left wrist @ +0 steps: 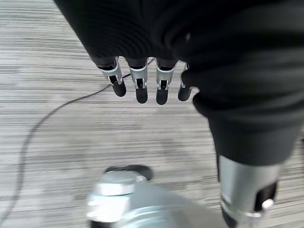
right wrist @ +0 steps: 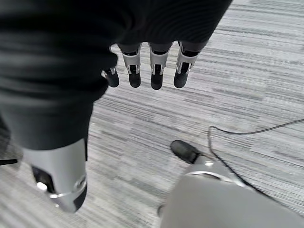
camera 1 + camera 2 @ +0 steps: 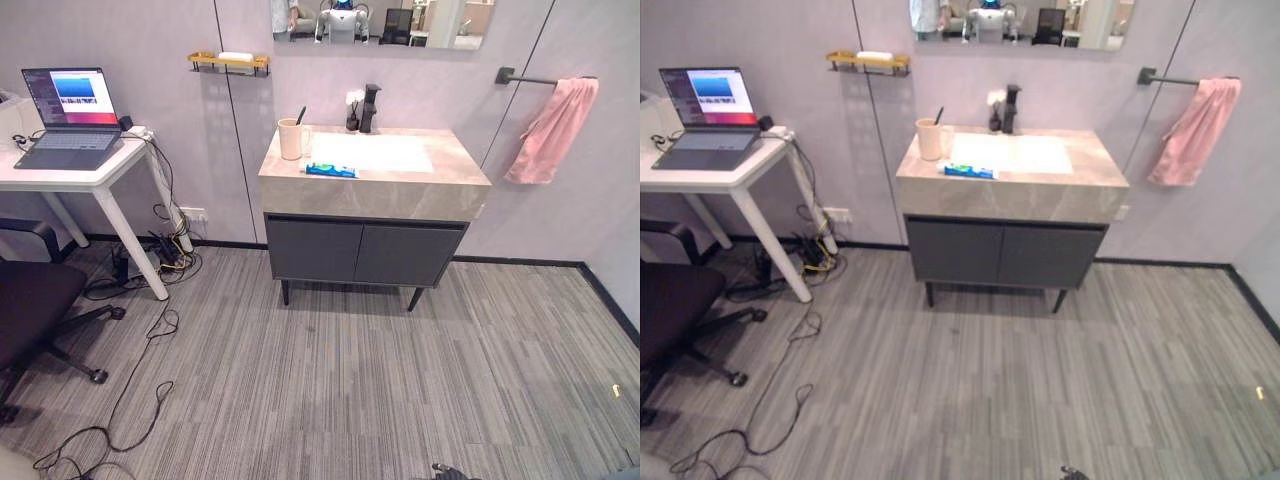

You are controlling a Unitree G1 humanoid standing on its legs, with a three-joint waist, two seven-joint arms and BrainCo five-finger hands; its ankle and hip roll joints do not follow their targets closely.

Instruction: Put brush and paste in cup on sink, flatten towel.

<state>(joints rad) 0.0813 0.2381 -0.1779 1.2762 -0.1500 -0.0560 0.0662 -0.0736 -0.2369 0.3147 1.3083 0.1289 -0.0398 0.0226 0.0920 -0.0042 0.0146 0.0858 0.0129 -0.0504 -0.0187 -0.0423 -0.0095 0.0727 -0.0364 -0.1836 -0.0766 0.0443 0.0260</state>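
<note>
- Toothpaste tube (image 3: 331, 171), blue and green, is lying flat on the front rim of the sink counter (image 3: 400, 190), just in front of the white basin (image 3: 375, 153) and near the cup.
- One beige cup (image 3: 291, 139) is standing upright at the counter's back left corner, and a dark-handled brush (image 3: 300, 115) is leaning inside it, its handle sticking out over the rim.
- One pink towel (image 3: 553, 127) is hanging bunched and slanted from a dark wall bar (image 3: 528, 78) to the right of the sink, well apart from the counter.
- One black faucet (image 3: 369, 108) is standing behind the basin, with a small dark vase of white flowers (image 3: 353, 108) just beside it.
- One grey two-door cabinet (image 3: 362, 252) is sitting under the stone counter on thin dark legs, on grey striped flooring (image 3: 350, 390).
- A mirror (image 3: 380, 22) is hanging above the faucet, and a yellow wall shelf (image 3: 229, 62) is holding a white item to its left.
- One white desk (image 3: 80, 172) is standing at the left, carrying an open laptop (image 3: 68, 117); a black office chair (image 3: 35, 300) is sitting beside it, and cables (image 3: 130, 400) are trailing over the floor.
- Left hand (image 1: 142, 83) is hanging over the floor with fingers straight and relaxed, grasping nothing.
- Right hand (image 2: 152, 71) is hanging likewise above the floor, fingers released and empty.
</note>
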